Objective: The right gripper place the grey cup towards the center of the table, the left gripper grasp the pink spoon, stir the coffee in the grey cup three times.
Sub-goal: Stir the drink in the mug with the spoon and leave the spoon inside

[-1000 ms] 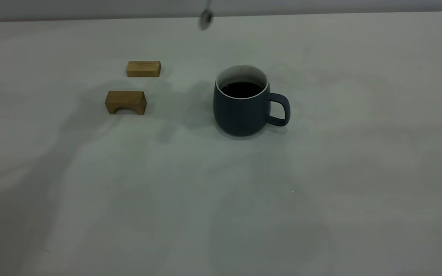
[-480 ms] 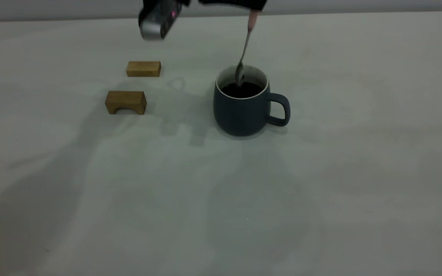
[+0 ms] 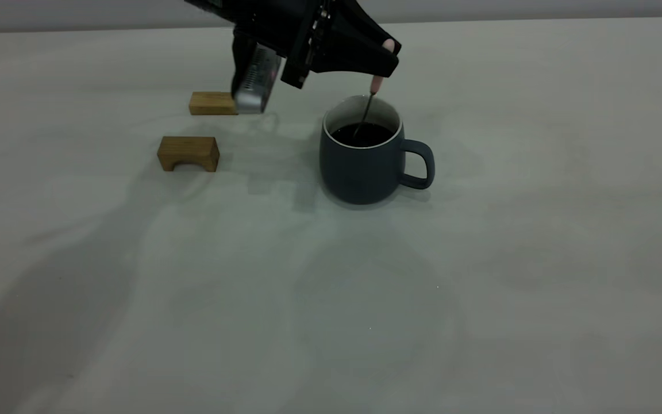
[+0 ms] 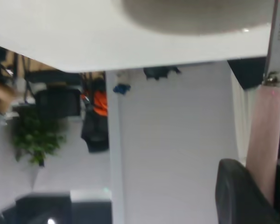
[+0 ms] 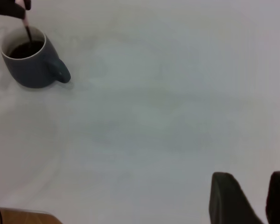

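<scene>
Exterior view: the pink spoon [image 3: 374, 86] is clamped by its handle in the left gripper [image 3: 385, 57], held above the grey cup [image 3: 364, 158], with the thin neck lowered into the coffee [image 3: 362, 134] so that the bowl is hidden. The cup is stood near the middle of the table [image 3: 480, 287], handle to the right, well apart from two wooden blocks [image 3: 188, 153]. The right gripper [image 5: 247, 200] is parked away from the cup, its fingers [image 5: 226, 196] parted around nothing.
</scene>
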Tool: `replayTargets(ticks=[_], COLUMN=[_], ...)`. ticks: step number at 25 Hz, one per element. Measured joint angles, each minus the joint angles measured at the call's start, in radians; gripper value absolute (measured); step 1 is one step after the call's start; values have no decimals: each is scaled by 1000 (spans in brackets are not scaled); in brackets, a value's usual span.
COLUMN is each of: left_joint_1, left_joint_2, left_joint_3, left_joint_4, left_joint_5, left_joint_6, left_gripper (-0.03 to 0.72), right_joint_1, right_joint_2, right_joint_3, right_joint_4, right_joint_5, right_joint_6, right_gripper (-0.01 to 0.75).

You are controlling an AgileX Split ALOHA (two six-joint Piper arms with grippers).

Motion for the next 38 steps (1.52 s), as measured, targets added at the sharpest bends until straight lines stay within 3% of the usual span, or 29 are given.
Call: replayTargets(ticks=[6,13,17,21,25,30,34,38], left_joint_1=[-6,-7,-7,-7,-8,-8,-8,-8], left_joint_2=[50,2,-3,20,51,25,-3,6], left_joint_3=[-5,-58,-97,-97,-97,-98,-118,-122], left_joint_4=[-112,132,181,87,30,151,226,181], left_joint_5=[93,47,18,61,125,113,44,37], left_joint_6=[-48,-255,-163,-51,-102,-316,-265,-154], left_gripper=[168,168,168,168,168,168,168,168], right_joint_1=[0,0,0,0,0,0,0,0], right_joint_2=[0,0,0,0,0,0,0,0], right_joint_3=[0,0,0,0,0,0,0,0], right_joint_4=[0,0,0,0,0,0,0,0], right_joint_5=[0,0,0,0,0,0,0,0], right_joint_6=[0,0,0,0,0,0,0,0], right_gripper=[238,238,238,238,238,238,238,238])
